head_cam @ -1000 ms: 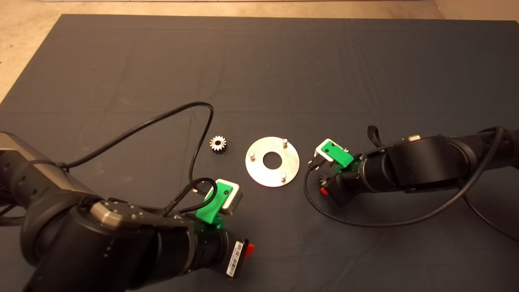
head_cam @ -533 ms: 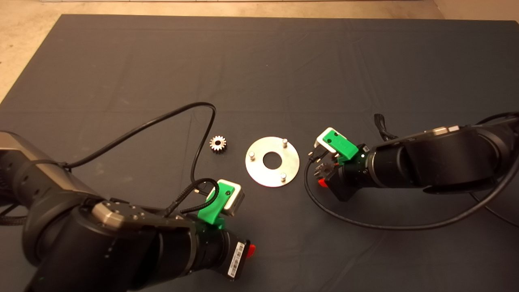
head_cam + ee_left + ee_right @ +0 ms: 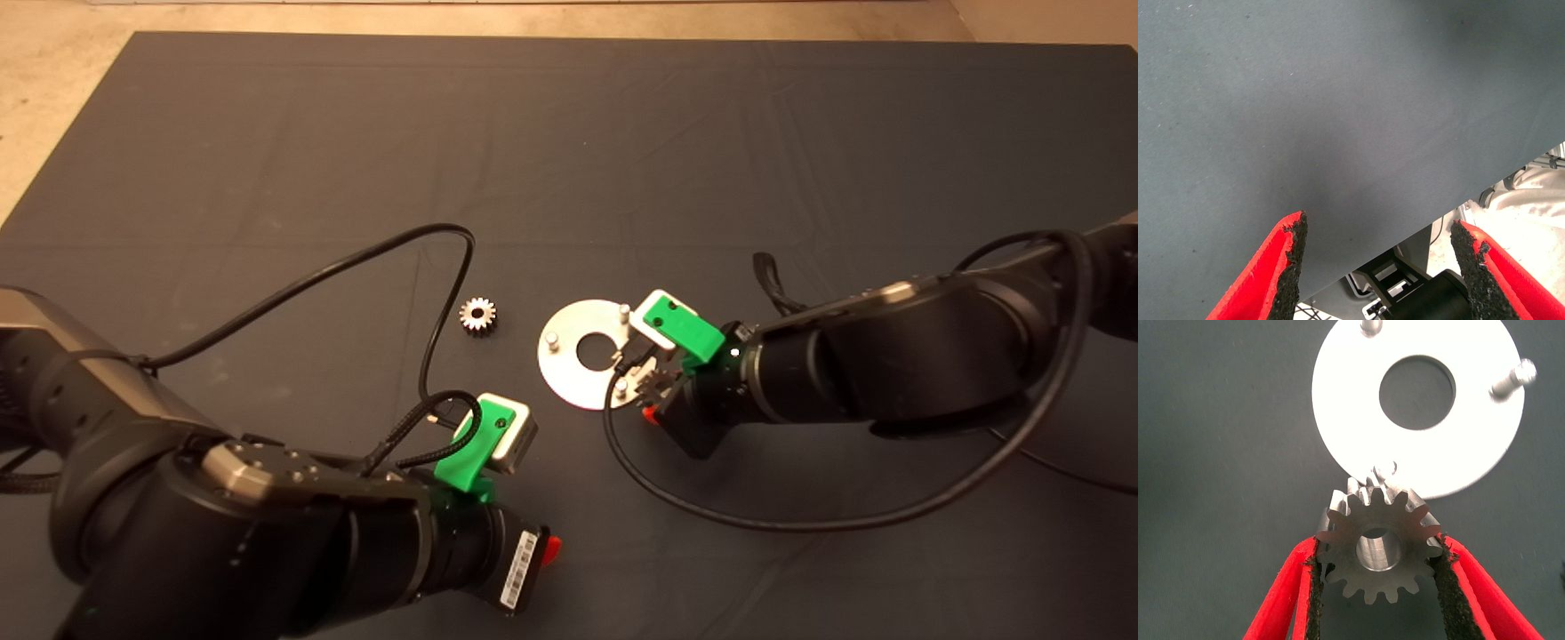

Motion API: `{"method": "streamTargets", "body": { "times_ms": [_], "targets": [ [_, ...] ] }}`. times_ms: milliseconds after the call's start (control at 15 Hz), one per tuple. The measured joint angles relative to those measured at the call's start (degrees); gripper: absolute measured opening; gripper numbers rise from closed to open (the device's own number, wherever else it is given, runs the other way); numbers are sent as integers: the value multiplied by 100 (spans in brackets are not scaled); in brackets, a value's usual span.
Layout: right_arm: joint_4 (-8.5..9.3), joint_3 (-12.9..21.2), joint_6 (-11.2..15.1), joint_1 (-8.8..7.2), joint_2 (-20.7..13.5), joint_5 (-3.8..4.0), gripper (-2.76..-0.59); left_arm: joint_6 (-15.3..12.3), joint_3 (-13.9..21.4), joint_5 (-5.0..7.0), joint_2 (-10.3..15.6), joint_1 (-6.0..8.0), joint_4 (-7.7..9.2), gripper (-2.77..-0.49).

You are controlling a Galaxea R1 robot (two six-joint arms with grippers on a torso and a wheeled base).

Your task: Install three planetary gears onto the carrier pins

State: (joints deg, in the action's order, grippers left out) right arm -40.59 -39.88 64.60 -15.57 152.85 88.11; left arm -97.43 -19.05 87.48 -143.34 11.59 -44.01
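head: my right pincer (image 3: pixel 642 388) sits over the carrier plate (image 3: pixel 569 369); spare gear (image 3: pixel 477 315) lies beside the plate | left wrist: my left pincer (image 3: pixel 1378 250) released | right wrist: gear (image 3: pixel 1378 545) clamped just beside the nearest pin (image 3: pixel 1386 468)

The mat (image 3: pixel 569 160) is plain dark grey; pale beige floor (image 3: pixel 53 80) shows beyond it. The round plate (image 3: pixel 1358 393) and its pins (image 3: pixel 1513 377) are bright silver. The gear (image 3: pixel 1379 543) is dull steel grey. Red fingers (image 3: pixel 1475 580) carry black pads, under green brackets (image 3: pixel 680 324).
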Motion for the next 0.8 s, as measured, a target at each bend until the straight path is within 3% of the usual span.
{"method": "streamTargets", "body": {
  "times_ms": [333, 533, 800],
  "targets": [
    [35, -413, -29, 0, 359, 11, -238, 0, 0, 0, -2, 0, -1, -177],
    [158, -657, -197, 0, 517, -24, -238, 0, 0, 0, 0, 0, -1, -177],
    [291, -985, -432, 0, 597, 0, -238, 0, 1, -2, 15, 0, -4, -177]
  ]
}}
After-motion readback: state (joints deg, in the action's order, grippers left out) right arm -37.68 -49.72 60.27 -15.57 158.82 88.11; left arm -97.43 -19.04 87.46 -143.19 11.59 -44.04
